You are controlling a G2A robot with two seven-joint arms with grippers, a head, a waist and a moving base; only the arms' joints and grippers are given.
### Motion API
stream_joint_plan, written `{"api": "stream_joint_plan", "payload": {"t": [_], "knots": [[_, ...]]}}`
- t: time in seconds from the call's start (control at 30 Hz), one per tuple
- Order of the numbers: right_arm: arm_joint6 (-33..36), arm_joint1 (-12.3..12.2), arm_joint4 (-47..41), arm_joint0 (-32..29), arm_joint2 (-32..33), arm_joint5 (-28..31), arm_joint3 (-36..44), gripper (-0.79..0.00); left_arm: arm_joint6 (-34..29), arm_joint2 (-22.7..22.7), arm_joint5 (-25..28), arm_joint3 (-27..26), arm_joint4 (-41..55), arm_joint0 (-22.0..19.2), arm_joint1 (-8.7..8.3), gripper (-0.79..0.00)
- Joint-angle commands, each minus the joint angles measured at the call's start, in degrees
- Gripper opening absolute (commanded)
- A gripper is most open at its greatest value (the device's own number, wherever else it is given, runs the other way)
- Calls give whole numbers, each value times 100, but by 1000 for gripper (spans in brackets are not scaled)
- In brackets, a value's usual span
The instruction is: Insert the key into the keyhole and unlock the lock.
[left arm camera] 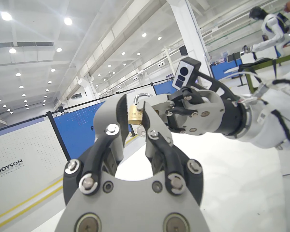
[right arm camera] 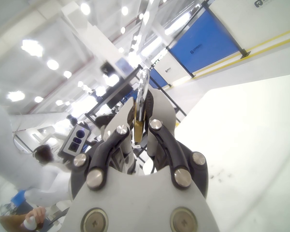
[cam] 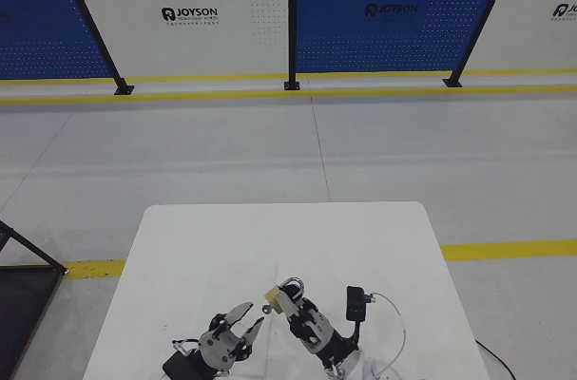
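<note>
My right gripper point(cam: 282, 304) is shut on a small brass padlock point(cam: 277, 301) and holds it above the near part of the white table point(cam: 269, 237). In the right wrist view the lock's body point(right arm camera: 138, 125) is clamped between the pads, and its silver shackle point(right arm camera: 143, 85) sticks out past the right gripper point(right arm camera: 145, 100). A silver key point(left arm camera: 141, 131) sits at the lock's underside, apparently in the keyhole. My left gripper point(left arm camera: 133, 100) is open. It stands just short of the padlock point(left arm camera: 134, 116), beside it, with its fingers point(left arm camera: 116, 117) apart and touching nothing.
Both arms work over the table's near edge, with bare white tabletop beyond them. A black metal frame point(cam: 8, 256) stands on the floor to the table's left. Blue and white barrier panels point(cam: 202, 38) line the far side behind yellow floor lines.
</note>
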State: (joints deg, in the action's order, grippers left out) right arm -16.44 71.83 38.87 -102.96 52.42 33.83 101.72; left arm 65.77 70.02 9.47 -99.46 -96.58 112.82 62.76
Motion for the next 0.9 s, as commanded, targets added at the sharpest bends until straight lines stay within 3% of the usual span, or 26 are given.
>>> {"api": "stream_joint_plan", "payload": {"t": [0.0, 0.17, 0.4, 0.53, 0.63, 0.87], "knots": [[3, -3, -15, 7, 18, -12, -9, -785, -1, 60, 240, -31, 254, 54, -16, 0], [260, 5, -170, 170, 61, -298, -190, -785, -215, 572, 1024, -144, 929, 380, -118, 0], [1930, 132, -296, 996, -421, -1401, -863, -785, -1232, 1840, 1898, -337, 1672, 1154, -306, 0], [2899, 338, -289, 1654, -1104, -1922, -1532, -785, -1841, 2361, 1931, -421, 2034, 1541, -346, 0], [3415, 480, -599, 2032, -1443, -1905, -1923, -785, -2014, 2489, 1753, -406, 2145, 1629, -339, 0], [3231, 830, -556, 2612, -1992, -2510, -2737, -770, -2094, 2499, 1654, -396, 2155, 1628, -333, 0]]}}
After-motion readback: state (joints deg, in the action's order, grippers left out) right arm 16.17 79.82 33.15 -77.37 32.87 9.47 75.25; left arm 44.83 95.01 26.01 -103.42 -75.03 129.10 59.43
